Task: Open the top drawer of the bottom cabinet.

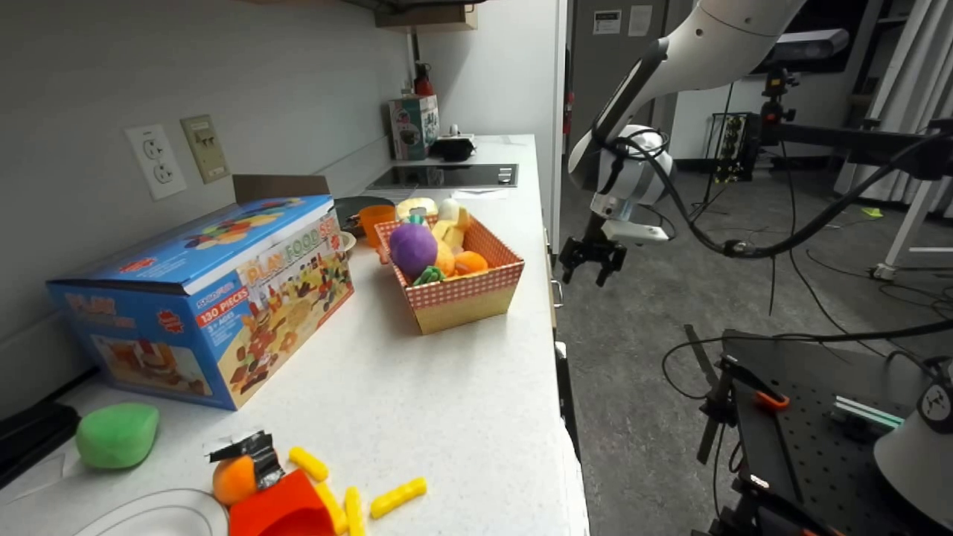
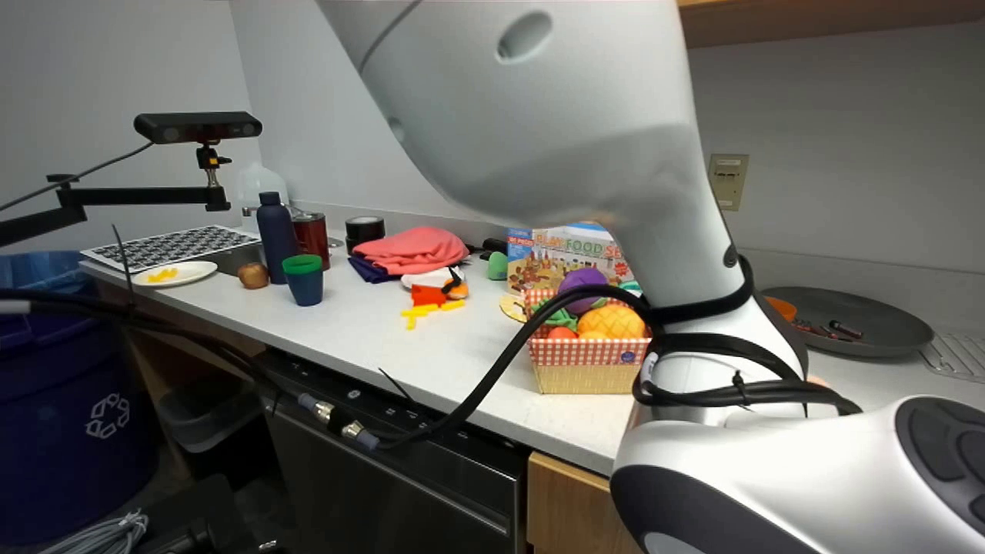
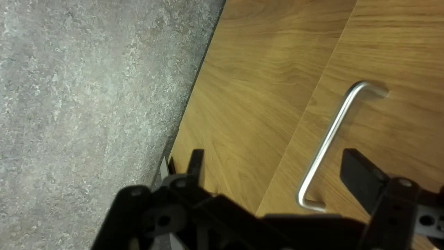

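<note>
The bottom cabinet carries a white counter (image 1: 461,387), and a wood-toned part of its front (image 2: 569,500) shows below the counter in an exterior view. In the wrist view, a flat wood drawer front (image 3: 399,139) bears a silver bar handle (image 3: 325,147). It appears to be the top drawer, flush with the wood panel beside it; its inside is not visible. My gripper (image 3: 274,152) is open and empty, its fingers spread with the handle in the picture between them, nearer the right finger. No contact shows. In an exterior view, the gripper (image 1: 585,275) hangs beside the counter edge, near a handle (image 1: 557,292).
A basket of toy food (image 1: 469,298) stands on the counter near its front edge. A play food box (image 1: 216,290) stands by the wall. A dark dishwasher (image 2: 385,477) adjoins the wood front. Cables hang along the arm. Grey floor (image 3: 86,104) shows beside the cabinet.
</note>
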Controlling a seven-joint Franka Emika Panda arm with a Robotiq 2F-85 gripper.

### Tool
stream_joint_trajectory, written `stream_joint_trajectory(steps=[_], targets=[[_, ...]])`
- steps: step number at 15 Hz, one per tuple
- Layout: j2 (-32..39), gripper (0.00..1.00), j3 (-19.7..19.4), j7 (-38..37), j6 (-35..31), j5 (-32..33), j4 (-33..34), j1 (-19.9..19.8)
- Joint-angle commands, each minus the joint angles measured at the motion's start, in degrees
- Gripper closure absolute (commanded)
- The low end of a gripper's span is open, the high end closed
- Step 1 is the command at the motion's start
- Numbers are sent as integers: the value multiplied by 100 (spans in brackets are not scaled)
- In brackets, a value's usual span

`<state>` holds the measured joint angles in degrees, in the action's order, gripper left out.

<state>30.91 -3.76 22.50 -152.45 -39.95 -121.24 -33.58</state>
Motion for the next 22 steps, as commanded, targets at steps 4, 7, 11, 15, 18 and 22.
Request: stream_joint_trajectory(steps=[4,7,11,15,18,22], targets=[[557,0,223,37,72,-258,692,-245],[729,0,266,23,39,-262,808,-279],[918,0,297,-22,26,-223,882,-323],[805,0,287,38,9,-203,731,-385],[550,0,247,186,-29,-237,397,-535],[351,0,231,371,-82,-417,-7,-949]])
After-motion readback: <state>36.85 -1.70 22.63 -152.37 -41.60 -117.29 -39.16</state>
